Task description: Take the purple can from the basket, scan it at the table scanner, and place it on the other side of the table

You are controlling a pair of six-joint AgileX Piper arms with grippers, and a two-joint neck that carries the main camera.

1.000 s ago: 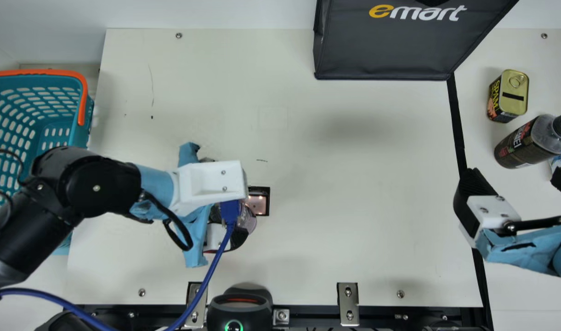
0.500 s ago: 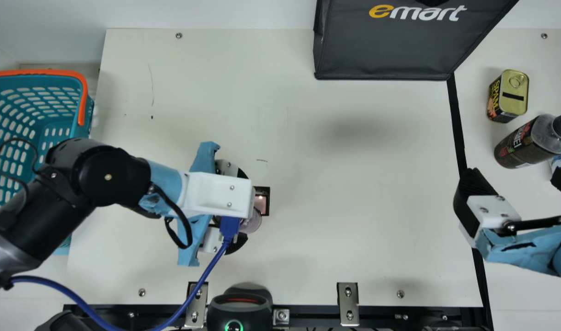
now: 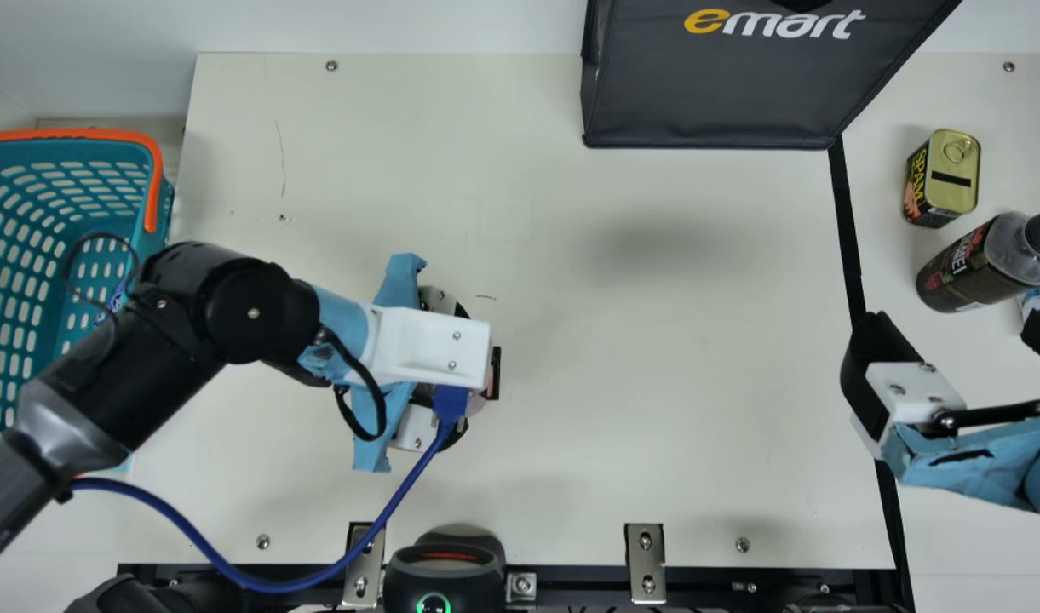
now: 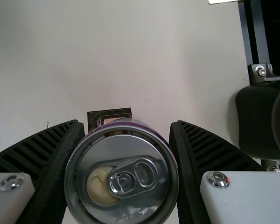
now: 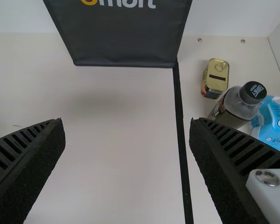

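In the main view my left gripper [image 3: 426,345] is over the left-centre of the table, partly covering the small table scanner window [image 3: 496,375]. The left wrist view has my left gripper [image 4: 126,163] shut on the purple can [image 4: 123,179], whose silver top with a pull tab faces the camera. The scanner window [image 4: 109,116] lies just beyond the can's rim. At the main view's right edge, my right gripper [image 3: 958,345] stands open and holds nothing. The right wrist view also has my right gripper [image 5: 128,163] with its fingers wide apart.
The teal basket [image 3: 153,247] is at the left. A dark bag [image 3: 724,85] stands at the back; a canned-meat tin [image 3: 954,174], a bottle [image 3: 962,272] and a blue-white pack [image 5: 273,123] are at the right. A black scanner device [image 3: 443,570] sits at the front edge.
My left arm has moved to the right with the can, covering more of the scanner window and uncovering more of the basket. My right arm has kept still.
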